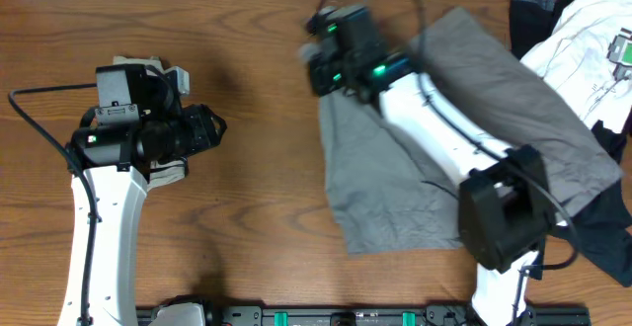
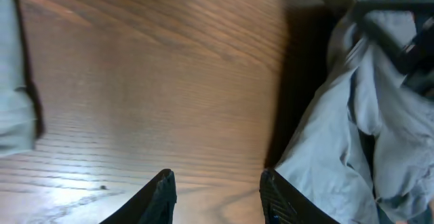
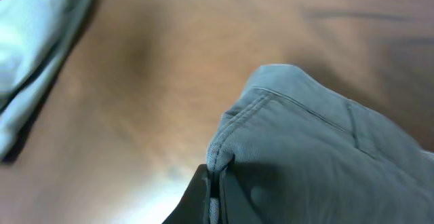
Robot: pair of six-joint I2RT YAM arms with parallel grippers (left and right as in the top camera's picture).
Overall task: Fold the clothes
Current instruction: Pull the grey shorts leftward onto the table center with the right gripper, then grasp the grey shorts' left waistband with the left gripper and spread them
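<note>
Overhead, nearest the lens: the right arm's black elbow housing stands highest, at 4 o'clock. Its white link runs up toward 12 o'clock.
Overhead, right gripper: at 12 o'clock, over the upper left corner of the medium grey cotton shorts. From above its wrist hides the jaws.
Overhead, grey pair: spread from the centre out to 3 o'clock, partly under the right arm.
Overhead, left gripper: at 9 o'clock, pointing toward 3 o'clock over the brown wooden table, well apart from the grey pair.
Overhead, khaki pair: the pale khaki folded shorts peep out from under the left wrist at 10 o'clock.
Overhead, side pile: a white printed garment and a black-and-red garment lie at 2 o'clock, and a dark garment at 4 o'clock, all beside the grey pair.
Left wrist, jaws: the black fingers stand apart at 6 o'clock, with only bare wood between them.
Left wrist, cloth: the grey pair is rumpled from 3 to 5 o'clock, just beside one finger. The pale cloth is at 9 o'clock.
Right wrist, jaws: closed at 6 o'clock, pinching a stitched edge of the grey pair, which humps up toward 4 o'clock.
Right wrist, khaki pair: folded flat on the table at 10 o'clock, well apart from the pinch.
</note>
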